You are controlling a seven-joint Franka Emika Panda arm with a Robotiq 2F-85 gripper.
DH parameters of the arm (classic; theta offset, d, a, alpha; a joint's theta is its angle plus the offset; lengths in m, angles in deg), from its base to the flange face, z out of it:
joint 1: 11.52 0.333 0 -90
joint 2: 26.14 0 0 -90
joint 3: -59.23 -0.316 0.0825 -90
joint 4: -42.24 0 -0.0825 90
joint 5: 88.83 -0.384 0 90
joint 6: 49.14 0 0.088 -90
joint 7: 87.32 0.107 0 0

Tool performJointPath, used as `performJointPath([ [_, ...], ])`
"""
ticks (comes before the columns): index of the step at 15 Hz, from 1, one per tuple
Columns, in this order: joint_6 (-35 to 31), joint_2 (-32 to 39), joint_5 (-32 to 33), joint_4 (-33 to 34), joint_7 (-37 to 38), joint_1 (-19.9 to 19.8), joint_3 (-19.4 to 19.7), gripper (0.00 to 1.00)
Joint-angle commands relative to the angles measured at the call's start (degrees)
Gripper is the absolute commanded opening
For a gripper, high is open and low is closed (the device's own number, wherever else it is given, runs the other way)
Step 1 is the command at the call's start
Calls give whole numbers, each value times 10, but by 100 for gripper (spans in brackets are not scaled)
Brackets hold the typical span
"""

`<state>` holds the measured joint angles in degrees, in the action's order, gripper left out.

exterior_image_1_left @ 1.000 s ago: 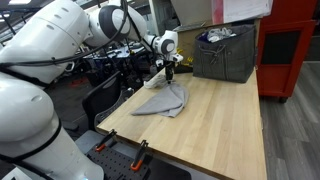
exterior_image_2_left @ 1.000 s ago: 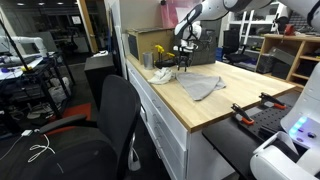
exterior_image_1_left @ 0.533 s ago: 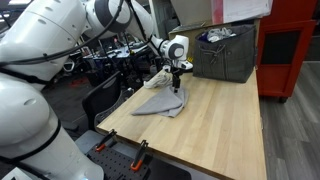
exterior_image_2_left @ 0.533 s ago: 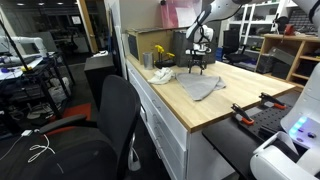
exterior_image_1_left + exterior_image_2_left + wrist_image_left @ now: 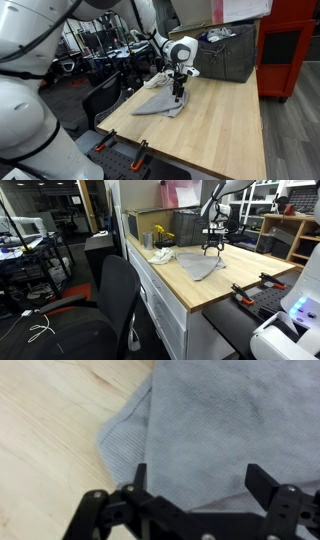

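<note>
A grey cloth (image 5: 163, 100) lies crumpled flat on the light wooden table (image 5: 215, 125); it also shows in an exterior view (image 5: 203, 266) and fills most of the wrist view (image 5: 220, 420). My gripper (image 5: 178, 93) hangs just above the cloth's right part, pointing down; it also shows in an exterior view (image 5: 214, 249). In the wrist view the gripper (image 5: 200, 478) is open and empty, its two black fingers (image 5: 264, 482) spread over the cloth, one corner of which lies on the bare wood at the left.
A dark grey bin (image 5: 225, 52) stands at the back of the table, with a red cabinet (image 5: 288, 50) beyond. A yellow object and white items (image 5: 160, 248) sit at the table's far end. A black office chair (image 5: 105, 305) stands beside the table.
My gripper has moved along the table from beyond the cloth's far end to above the cloth. The cloth has not moved.
</note>
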<state>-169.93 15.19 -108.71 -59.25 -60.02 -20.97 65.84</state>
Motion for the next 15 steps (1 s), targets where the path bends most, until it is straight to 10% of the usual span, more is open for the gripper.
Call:
performJointPath([
  [1,-16,-50,-37,-96,-13,-14,8,100],
  [15,-29,-48,-166,-184,-18,-55,27,100],
])
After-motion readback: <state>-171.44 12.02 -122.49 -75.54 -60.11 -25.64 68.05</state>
